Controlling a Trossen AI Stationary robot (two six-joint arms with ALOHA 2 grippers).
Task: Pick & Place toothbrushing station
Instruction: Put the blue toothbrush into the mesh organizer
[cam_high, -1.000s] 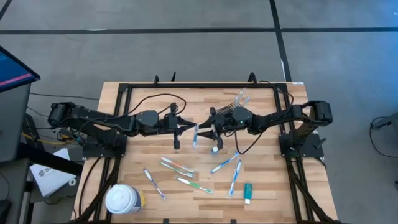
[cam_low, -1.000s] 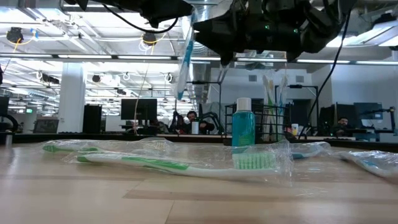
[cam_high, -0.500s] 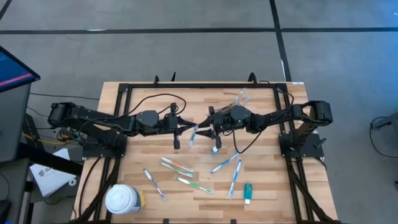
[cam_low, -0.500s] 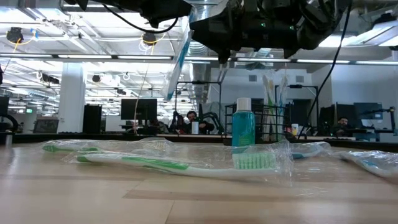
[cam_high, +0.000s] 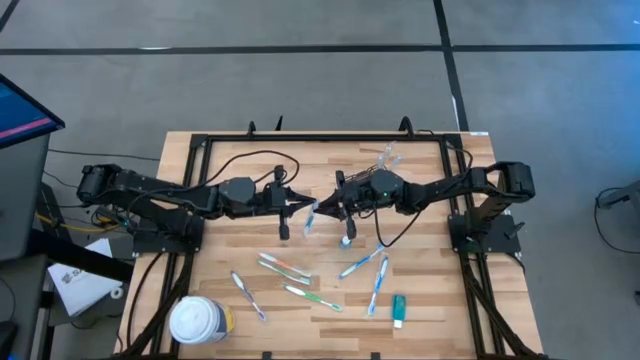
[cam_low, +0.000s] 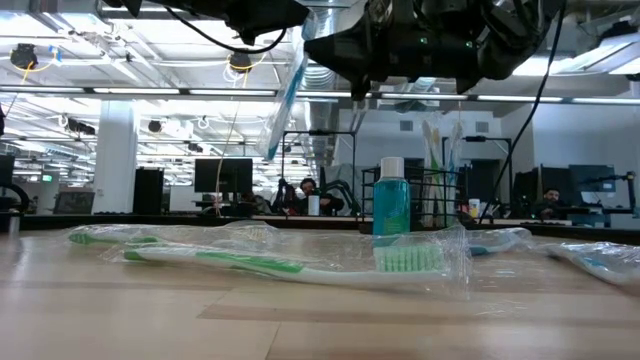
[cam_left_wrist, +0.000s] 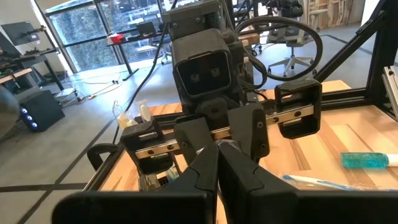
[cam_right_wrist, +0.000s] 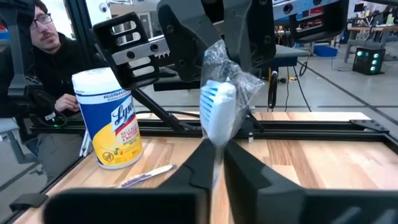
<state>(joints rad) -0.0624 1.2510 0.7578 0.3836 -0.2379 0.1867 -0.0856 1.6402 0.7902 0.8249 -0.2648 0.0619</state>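
Both grippers meet mid-table: left gripper (cam_high: 300, 207) and right gripper (cam_high: 322, 210) on one toothbrush (cam_high: 311, 217); caddy (cam_high: 374, 172) behind them; tub (cam_high: 198, 320) far forward-left.

Evenly lit from overhead ceiling strips, bright in low view; soft shadows on wooden table (cam_high: 420, 300); near toothbrush (cam_low: 300, 265) slightly blurred, wide-angle edge distortion

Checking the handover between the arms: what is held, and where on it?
A wrapped blue toothbrush: the left hand pinches its top, the right hand grips just below the bristles.
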